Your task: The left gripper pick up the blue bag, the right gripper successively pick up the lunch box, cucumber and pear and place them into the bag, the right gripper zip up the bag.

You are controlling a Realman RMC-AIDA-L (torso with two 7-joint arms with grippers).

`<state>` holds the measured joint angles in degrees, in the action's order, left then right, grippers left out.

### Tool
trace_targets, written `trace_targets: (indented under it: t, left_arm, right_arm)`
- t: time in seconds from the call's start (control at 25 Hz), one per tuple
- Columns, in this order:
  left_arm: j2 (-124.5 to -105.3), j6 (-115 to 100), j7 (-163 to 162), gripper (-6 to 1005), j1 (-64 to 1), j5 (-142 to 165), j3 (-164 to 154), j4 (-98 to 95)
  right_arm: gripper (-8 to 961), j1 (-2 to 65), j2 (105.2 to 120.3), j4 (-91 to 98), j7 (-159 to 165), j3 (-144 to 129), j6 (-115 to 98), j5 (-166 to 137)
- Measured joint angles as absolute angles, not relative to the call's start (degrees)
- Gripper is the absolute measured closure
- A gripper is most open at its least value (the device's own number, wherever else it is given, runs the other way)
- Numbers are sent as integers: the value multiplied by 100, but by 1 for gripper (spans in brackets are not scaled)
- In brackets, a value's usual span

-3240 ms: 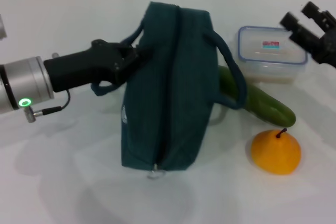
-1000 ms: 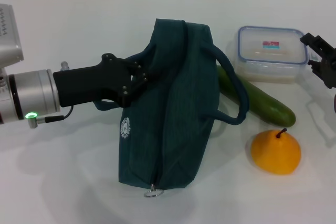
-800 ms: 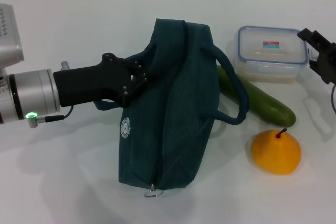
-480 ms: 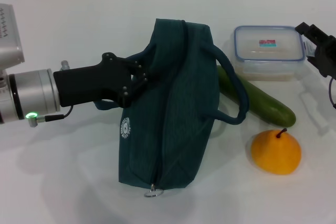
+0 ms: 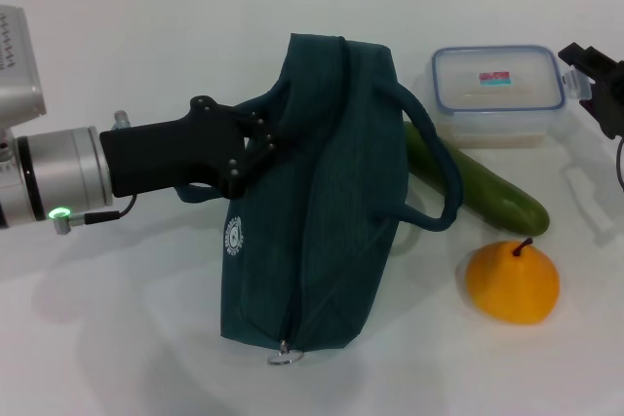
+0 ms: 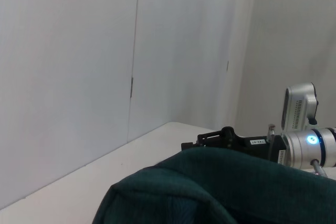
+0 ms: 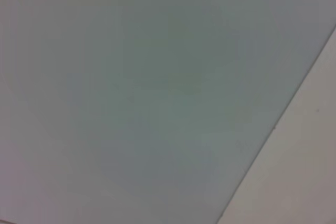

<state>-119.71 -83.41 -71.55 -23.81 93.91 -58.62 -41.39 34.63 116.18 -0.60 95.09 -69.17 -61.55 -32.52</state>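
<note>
The left gripper (image 5: 255,141) was at the left side of the blue bag (image 5: 322,192), and its fingers were closed on the fabric of the bag, so that this side was held up from the white surface (image 5: 146,338). The bag stood in the middle, with its zipper running along the top toward the silver ring pull (image 5: 284,357) at the near end. From the head view the zipper seemed closed or nearly closed, but I could not tell this for certain.

The right gripper (image 5: 597,83) was at the far right edge, just beside the right end of the lunch box (image 5: 497,93). Its fingers were open and not yet closed on the box. The right wrist view showed only a blank wall.

The cucumber (image 5: 475,180) lay between the bag and the lunch box, partly under the right handle, and the pear (image 5: 513,283) stood near it, closer to the robot.

I judged that the step in hand was taking the lunch box. To do it well, the fingers should take the box across its short side and lift it level. The left gripper should keep the bag steady, and the opening must be wide enough before the box comes over it.
</note>
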Motion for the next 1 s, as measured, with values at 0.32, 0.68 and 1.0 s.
trace_targets:
  t: [0.32,0.68,1.0]
  left_arm:
    - [-11971,-8331,-7154,964,-2387,9387,-5862,-4139]
    - [-11971,-8335,-7149,964,-2379,9379,-5862,-4136]
    - [-11971,-8339,-7061,964,-2365,9376,-5911,-4131]
  right_arm:
    - [534,3485,11619,-53,9535,-6919,-6088,-3278]
    - [535,3499,11619,-79,9684,-6963,-6011,-3302]
    - [535,3610,11618,-110,9883,-6992,-5793,-3447]
